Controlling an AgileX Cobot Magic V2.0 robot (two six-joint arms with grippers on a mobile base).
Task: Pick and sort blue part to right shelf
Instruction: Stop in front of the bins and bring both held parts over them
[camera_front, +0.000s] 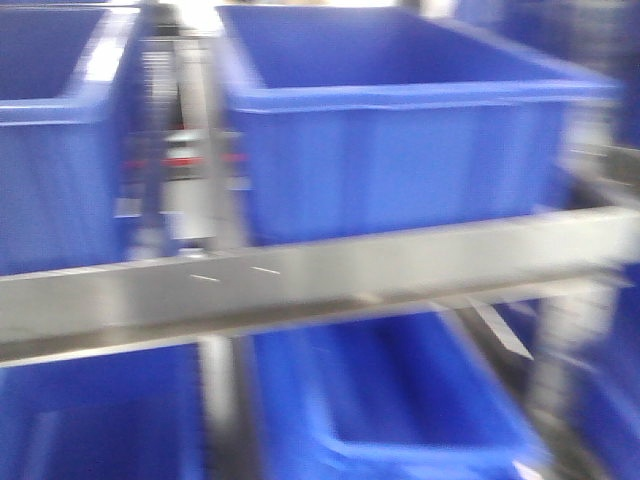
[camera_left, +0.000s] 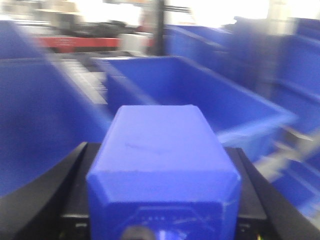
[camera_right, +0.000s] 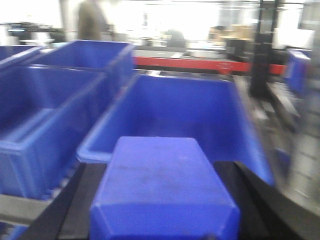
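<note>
In the left wrist view a solid blue part (camera_left: 160, 150) with sloped edges fills the space between the black fingers (camera_left: 60, 190) of my left gripper (camera_left: 162, 155), which is shut on it. A second blue part (camera_right: 162, 180) sits the same way in my right gripper (camera_right: 161, 172), pinched between its black fingers (camera_right: 250, 195). The right shelf shows in the front view as a steel front rail (camera_front: 350, 270) with large open blue bins (camera_front: 400, 170) behind it. An open bin (camera_right: 175, 105) lies just ahead of the right gripper and another bin (camera_left: 260, 122) ahead of the left. All views are blurred.
More blue bins stand on the left (camera_front: 50, 150) and on the lower level (camera_front: 400, 410) of the rack. White roller tracks (camera_left: 82, 75) run between bins. Behind the shelf are a red band (camera_right: 200, 64) and a person (camera_right: 91, 20).
</note>
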